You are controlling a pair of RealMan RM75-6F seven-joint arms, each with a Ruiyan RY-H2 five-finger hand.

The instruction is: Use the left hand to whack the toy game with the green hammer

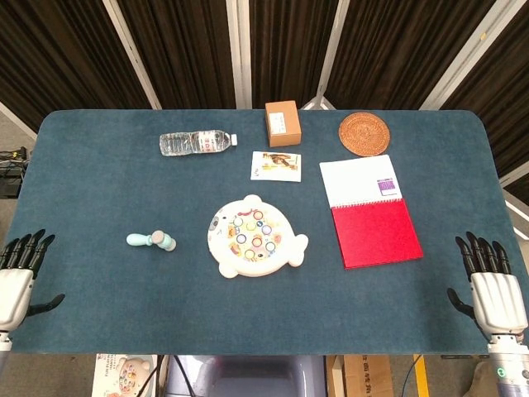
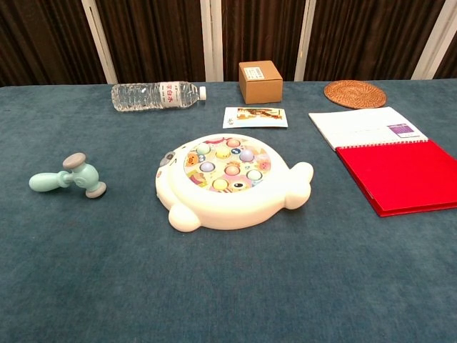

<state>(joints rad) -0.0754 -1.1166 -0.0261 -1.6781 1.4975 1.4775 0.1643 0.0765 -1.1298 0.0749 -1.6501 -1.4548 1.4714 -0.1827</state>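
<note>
The pale green toy hammer (image 1: 152,241) (image 2: 68,177) lies on its side on the blue table, left of the game. The white whack-a-mole toy game (image 1: 255,236) (image 2: 228,179) with coloured buttons sits mid-table. My left hand (image 1: 16,279) hangs at the table's near left corner, fingers spread, holding nothing, well away from the hammer. At the near right corner my right hand (image 1: 494,291) is also spread and empty. Neither hand shows in the chest view.
Along the far side lie a clear water bottle (image 1: 197,142), a small cardboard box (image 1: 282,123), a picture card (image 1: 276,165) and a round woven coaster (image 1: 364,133). A white and red notebook (image 1: 369,210) lies right of the game.
</note>
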